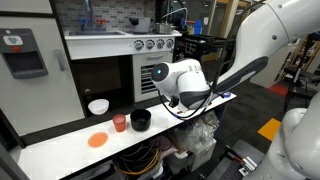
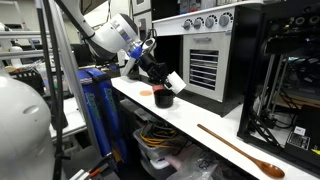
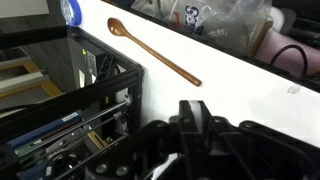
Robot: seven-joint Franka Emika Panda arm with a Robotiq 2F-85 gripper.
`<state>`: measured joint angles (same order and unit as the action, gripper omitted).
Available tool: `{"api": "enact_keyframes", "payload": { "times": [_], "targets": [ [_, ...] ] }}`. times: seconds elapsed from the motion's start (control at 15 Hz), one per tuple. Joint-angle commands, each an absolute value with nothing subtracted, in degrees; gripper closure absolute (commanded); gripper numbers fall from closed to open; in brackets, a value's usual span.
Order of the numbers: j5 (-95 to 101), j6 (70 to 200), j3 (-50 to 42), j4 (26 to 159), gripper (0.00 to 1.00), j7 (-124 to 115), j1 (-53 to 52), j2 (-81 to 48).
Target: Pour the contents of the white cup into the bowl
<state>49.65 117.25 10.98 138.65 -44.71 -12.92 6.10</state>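
My gripper (image 2: 168, 81) is clenched on the white cup (image 2: 177, 79), which is tilted high up, to the right of the black bowl (image 2: 163, 99). Contents not visible. Judgement: pick-up done, pour not confirmed. Left: bring the cup over the bowl and tip it.

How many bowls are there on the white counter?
1. A shallow white bowl stands in the open cabinet behind the white counter; a round black bowl stands beside the salmon-red cup. More may be hidden behind the robot arm.

White cup (image 2: 175, 81); black bowl (image 1: 140, 120); salmon-red cup (image 1: 120, 123); flat orange disc (image 1: 97, 140); white shallow bowl (image 1: 98, 106); white counter (image 1: 60, 147); brown wooden spoon (image 2: 240, 150); white robot arm (image 1: 185, 78).
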Motion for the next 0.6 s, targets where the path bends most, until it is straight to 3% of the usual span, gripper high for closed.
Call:
{"api": "enact_keyframes", "payload": {
  "times": [0.0,0.4,0.47,0.53],
  "targets": [
    [49.48,117.04,11.68,138.59,0.9,-44.57,-12.11,6.09],
    [49.45,116.97,11.69,138.59,0.9,-44.57,-12.12,6.08],
    [49.45,116.97,11.69,138.59,0.98,-44.57,-12.12,6.08],
    [48.38,119.12,11.3,138.83,0.98,-45.03,-11.95,6.38]
  ]
}}
